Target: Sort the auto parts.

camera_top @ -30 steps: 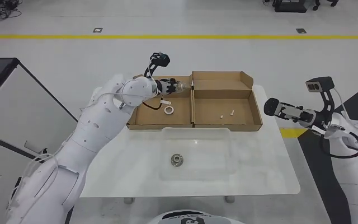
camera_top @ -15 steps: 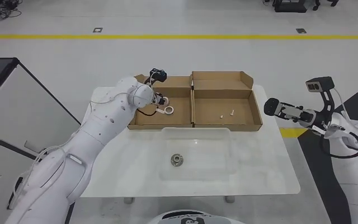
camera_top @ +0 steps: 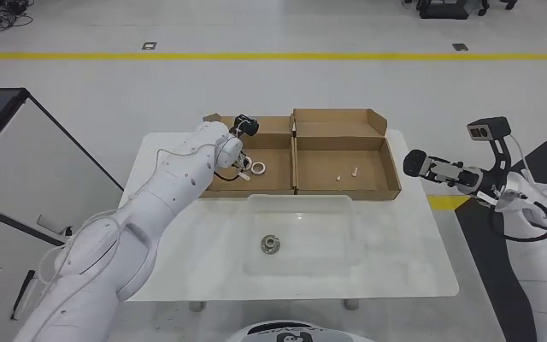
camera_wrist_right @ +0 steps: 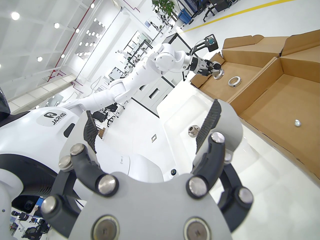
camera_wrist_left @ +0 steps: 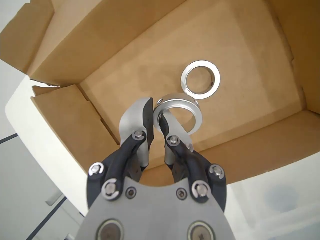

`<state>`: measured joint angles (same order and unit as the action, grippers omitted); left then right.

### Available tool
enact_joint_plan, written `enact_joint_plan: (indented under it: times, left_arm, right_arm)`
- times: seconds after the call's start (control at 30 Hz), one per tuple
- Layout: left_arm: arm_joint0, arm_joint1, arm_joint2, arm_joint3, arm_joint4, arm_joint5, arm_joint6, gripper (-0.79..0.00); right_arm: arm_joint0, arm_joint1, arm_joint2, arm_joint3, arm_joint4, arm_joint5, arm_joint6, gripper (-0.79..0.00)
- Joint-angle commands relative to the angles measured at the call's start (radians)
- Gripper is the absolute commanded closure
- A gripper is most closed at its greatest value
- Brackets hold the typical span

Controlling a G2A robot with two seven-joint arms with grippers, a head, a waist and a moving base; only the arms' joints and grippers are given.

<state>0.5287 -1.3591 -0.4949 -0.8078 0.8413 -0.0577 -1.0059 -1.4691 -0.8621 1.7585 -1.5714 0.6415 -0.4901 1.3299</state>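
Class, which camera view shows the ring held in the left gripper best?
The left wrist view: the held ring is close, its wall pinched by the left gripper above the box floor. The right wrist view shows it small and far off; in the top view the arm largely hides it.

My top camera looks down on the table [camera_top: 410,256] from well above. My left wrist camera sits close over the left box [camera_wrist_left: 225,38], facing its floor. My right wrist camera, off the table's edge, looks across it from farther away; all three share that box
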Motion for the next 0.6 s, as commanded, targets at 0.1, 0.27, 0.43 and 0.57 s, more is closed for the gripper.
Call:
enact_joint_plan:
  times: [0.1, 0.27, 0.43, 0.57]
  left_arm:
    - [-0.007, -0.038, 0.040, 0.081, 0.037, -0.016, 0.016, 0.000]
    - [-0.014, -0.073, 0.056, 0.154, 0.042, -0.030, 0.041, 0.000]
    - [-0.024, -0.101, 0.065, 0.210, 0.053, -0.041, 0.057, 0.000]
    - [-0.031, -0.119, 0.067, 0.247, 0.059, -0.049, 0.068, -0.339]
  right_arm:
    - [0.000, 0.000, 0.000, 0.000, 0.000, 0.000, 0.000, -0.785]
    - [0.000, 0.000, 0.000, 0.000, 0.000, 0.000, 0.000, -0.785]
    - [0.000, 0.000, 0.000, 0.000, 0.000, 0.000, 0.000, -0.785]
    - [0.000, 0.000, 0.000, 0.000, 0.000, 0.000, 0.000, -0.785]
